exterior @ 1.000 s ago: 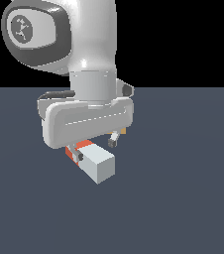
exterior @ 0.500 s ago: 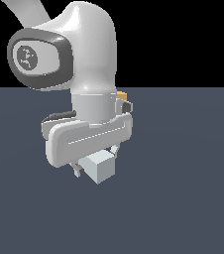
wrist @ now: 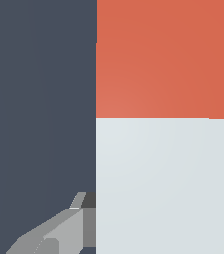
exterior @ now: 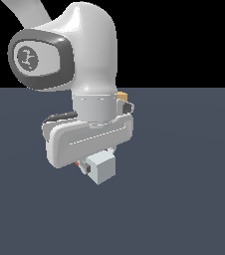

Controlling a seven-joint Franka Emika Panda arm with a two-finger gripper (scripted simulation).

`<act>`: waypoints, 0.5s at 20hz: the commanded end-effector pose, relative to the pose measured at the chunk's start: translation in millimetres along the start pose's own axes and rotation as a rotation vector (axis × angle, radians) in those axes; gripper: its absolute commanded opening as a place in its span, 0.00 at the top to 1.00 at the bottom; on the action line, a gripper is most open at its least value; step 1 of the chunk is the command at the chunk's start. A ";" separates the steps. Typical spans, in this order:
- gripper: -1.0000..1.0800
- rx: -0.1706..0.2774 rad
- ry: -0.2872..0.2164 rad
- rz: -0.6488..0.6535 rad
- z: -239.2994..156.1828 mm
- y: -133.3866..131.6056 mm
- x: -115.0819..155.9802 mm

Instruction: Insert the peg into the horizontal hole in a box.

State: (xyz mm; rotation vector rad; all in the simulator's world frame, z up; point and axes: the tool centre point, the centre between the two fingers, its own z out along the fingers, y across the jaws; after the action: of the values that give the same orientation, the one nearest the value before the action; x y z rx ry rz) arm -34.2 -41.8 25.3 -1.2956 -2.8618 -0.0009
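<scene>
From my remote seat, the biggest thing on screen is the arm (exterior: 82, 60) itself: its white shell and dark-ringed joint cap fill the upper part of the exterior view, and it hangs over the flat slate-grey floor (exterior: 194, 199). Below the wrist sits the broad white hand body, and under that the gripper (exterior: 95, 167), mostly hidden by its own housing.

Next in size is the peg (wrist: 166, 124). In the wrist view it takes up more than half the picture, red-orange on one half and pale grey-white on the other, the colour seam crossing it squarely. One grey finger (wrist: 67, 228) shows there, its tip lying right against the pale half's edge. In the exterior view I see only the peg's pale end, sticking out from under the hand toward the camera and slightly to the exterior view's right, still resting on the floor. A sliver of red-orange shows behind it, next to the hand body. So the long axis runs roughly level, pale end toward the camera, red end away under the hand.

The jaws are closed in around the peg, gripping it across its width; I can only confirm one finger's contact directly, the other side is hidden.

Smallest, the box (exterior: 122, 95) is a small tan-orange corner peeking out behind the wrist, beyond the jaws on the far side from the pale end. Its hole is hidden from me.
</scene>
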 end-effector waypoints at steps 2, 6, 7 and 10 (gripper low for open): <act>1.00 0.000 0.000 0.000 0.0 0.2 0.3; 1.00 0.000 0.000 0.015 -0.9 0.7 2.2; 1.00 0.000 0.000 0.022 -1.3 1.1 3.2; 1.00 0.000 0.000 0.050 -3.0 2.6 7.2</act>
State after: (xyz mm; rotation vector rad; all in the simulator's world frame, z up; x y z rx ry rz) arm -37.5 -37.2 25.8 -1.3475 -2.8343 0.0015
